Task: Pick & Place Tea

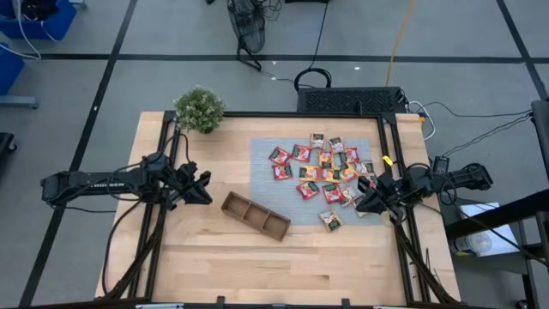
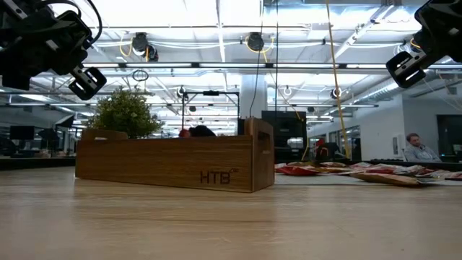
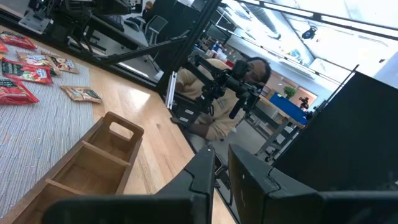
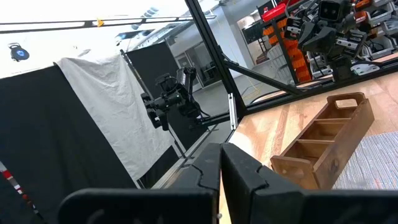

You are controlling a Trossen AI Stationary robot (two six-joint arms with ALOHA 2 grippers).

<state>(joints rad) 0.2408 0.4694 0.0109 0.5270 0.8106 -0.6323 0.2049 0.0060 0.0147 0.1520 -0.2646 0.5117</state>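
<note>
Foil glints from the scatter of small square tea sachets point(image 1: 322, 167) — red, orange and dark green, each with a pale label — lying flat on a grey woven mat point(image 1: 262, 154) just ahead of the right claw point(image 1: 364, 197). None of them has reached the brown three-compartment wooden tray point(image 1: 256, 215); its bays look bare from above and through the left wrist camera, so by my reckoning the job is hardly begun and every sachet is left to move.

The right claw hangs above the near edge of the pile, its dark fingers clenched together on nothing. One sachet point(image 1: 331, 220) sits apart from the rest, at the mat's edge, a little to that claw's side, towards the tray.

The left claw point(image 1: 202, 186) hovers over bare pale plank bench point(image 1: 223, 266), well away from the tea, with the tray just beyond its tips. Its fingers stand a narrow slit apart, empty — I can't say for certain whether that counts as released or pinched.

A small bushy potted plant point(image 1: 199, 109) stands behind it at the bench corner.
</note>
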